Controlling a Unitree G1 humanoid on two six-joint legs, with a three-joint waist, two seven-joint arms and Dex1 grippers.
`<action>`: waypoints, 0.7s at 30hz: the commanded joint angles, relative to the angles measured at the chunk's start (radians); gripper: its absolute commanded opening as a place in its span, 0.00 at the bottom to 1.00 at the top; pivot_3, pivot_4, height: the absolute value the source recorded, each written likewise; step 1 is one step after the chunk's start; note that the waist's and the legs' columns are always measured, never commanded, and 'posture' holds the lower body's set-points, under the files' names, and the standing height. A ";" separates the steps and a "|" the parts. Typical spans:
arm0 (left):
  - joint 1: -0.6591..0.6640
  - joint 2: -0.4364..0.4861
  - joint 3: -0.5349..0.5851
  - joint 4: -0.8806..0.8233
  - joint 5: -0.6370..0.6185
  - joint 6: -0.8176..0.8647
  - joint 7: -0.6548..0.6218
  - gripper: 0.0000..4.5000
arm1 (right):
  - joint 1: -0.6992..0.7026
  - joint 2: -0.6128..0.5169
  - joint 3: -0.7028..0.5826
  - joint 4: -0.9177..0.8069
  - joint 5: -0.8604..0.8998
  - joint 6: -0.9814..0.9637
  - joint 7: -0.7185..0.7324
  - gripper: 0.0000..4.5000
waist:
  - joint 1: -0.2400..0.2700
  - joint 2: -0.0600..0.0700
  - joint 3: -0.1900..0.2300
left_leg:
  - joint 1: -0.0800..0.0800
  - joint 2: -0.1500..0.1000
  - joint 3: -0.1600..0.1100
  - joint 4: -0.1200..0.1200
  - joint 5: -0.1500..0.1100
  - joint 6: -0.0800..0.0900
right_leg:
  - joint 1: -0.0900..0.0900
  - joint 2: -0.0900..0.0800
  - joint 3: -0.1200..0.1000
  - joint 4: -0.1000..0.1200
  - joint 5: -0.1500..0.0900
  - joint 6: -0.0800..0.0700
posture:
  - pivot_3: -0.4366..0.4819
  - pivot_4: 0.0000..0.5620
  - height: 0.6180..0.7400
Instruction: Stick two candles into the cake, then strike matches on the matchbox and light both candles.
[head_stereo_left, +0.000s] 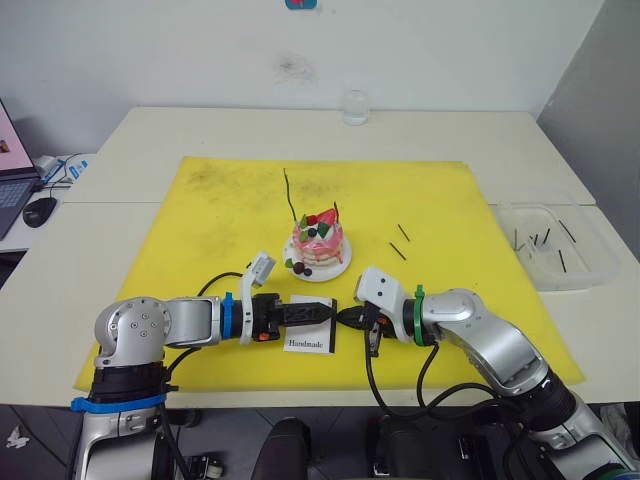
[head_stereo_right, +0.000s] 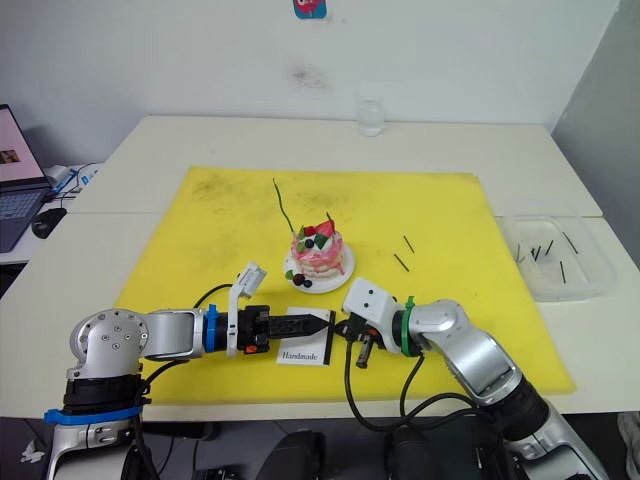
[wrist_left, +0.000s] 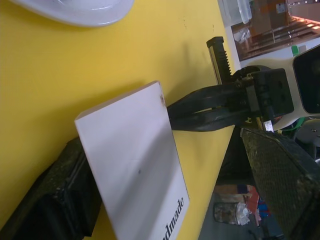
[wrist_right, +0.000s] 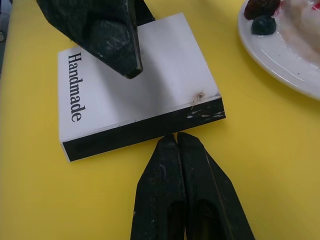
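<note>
White card and a black striking strip: the matchbox (wrist_right: 137, 85) is lying flat on the yellow mat (head_stereo_left: 220, 210) at the near edge, just in front of the cake (head_stereo_left: 318, 243). The left gripper (head_stereo_left: 322, 313) is reaching over it, its fingers spread apart to either side of the box and clamped on nothing. The right gripper (wrist_right: 178, 140) is pointing at the strip with its fingers pressed together; whether a match is pinched between them I cannot tell.

For a clean strike, the left fingers should be closing on the box to steady it, while the right tip is dragging along the strip in one quick, firm stroke, angled away from the cake.

Further on, the cake is sitting on its white plate (head_stereo_left: 338, 270), with the reddish candle (head_stereo_left: 336, 213) and the green candle (head_stereo_left: 289, 195) rising by it, neither visibly lit. Two matches (head_stereo_left: 400, 242) are lying loose on the mat to its right. Beyond the mat's right edge, a clear tray (head_stereo_left: 590, 270) is holding several more dark sticks (head_stereo_left: 540, 243). A small glass (head_stereo_left: 355, 106) is standing farthest back.
</note>
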 joint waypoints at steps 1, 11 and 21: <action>0.020 -0.010 -0.028 -0.009 0.025 0.012 0.003 0.91 | -0.022 0.007 -0.007 -0.034 0.019 0.011 0.003 0.00 | 0.000 0.000 0.000 | 0.000 0.000 0.000 0.000 0.000 0.000 | 0.000 0.000 0.000 0.000 0.000 0.000 | 0.48 0.27 1.00; 0.062 0.007 -0.082 -0.031 0.115 -0.052 -0.029 0.28 | -0.039 0.026 -0.016 -0.054 0.045 0.068 -0.014 0.00 | -0.001 0.000 0.000 | -0.001 0.000 0.000 0.000 0.000 0.000 | 0.000 0.000 0.000 -0.001 0.000 0.000 | 0.48 0.27 1.00; 0.064 0.029 -0.087 -0.021 0.150 -0.091 -0.076 0.01 | -0.037 0.015 -0.025 -0.072 0.043 0.079 -0.029 0.00 | -0.001 0.000 0.000 | -0.001 0.001 0.000 -0.001 0.000 0.000 | -0.001 0.000 0.000 -0.001 0.000 0.000 | 0.48 0.27 1.00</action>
